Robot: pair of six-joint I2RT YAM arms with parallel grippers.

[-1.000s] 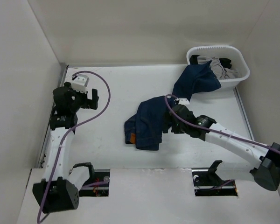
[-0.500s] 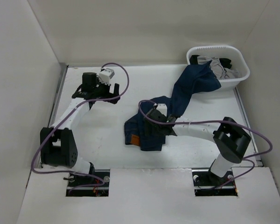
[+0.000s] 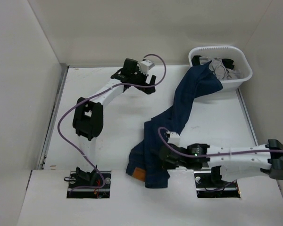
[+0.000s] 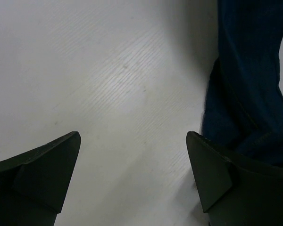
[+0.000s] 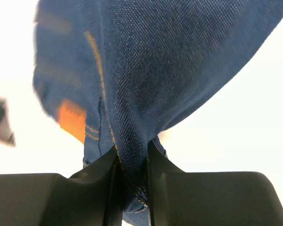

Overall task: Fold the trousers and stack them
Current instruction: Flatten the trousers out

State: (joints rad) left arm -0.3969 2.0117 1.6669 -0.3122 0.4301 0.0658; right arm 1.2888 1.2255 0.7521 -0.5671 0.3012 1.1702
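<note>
My right pincer [image 3: 164,157] is clamped on the waist end of the jeans [image 3: 184,103] at the near edge of the table [image 3: 217,122], their length running far-right into the laundry basket [image 3: 219,48], where my left pincer [image 3: 150,84], jaws apart, hovers nearer the leg.

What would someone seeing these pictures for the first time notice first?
The dark blue trousers run diagonally across the table, from the white basket at the far right corner to a bunched heap at the near edge. There the right tool is pinched shut on a fold of denim, while the left tool hangs open over bare table beside the far leg.
</note>
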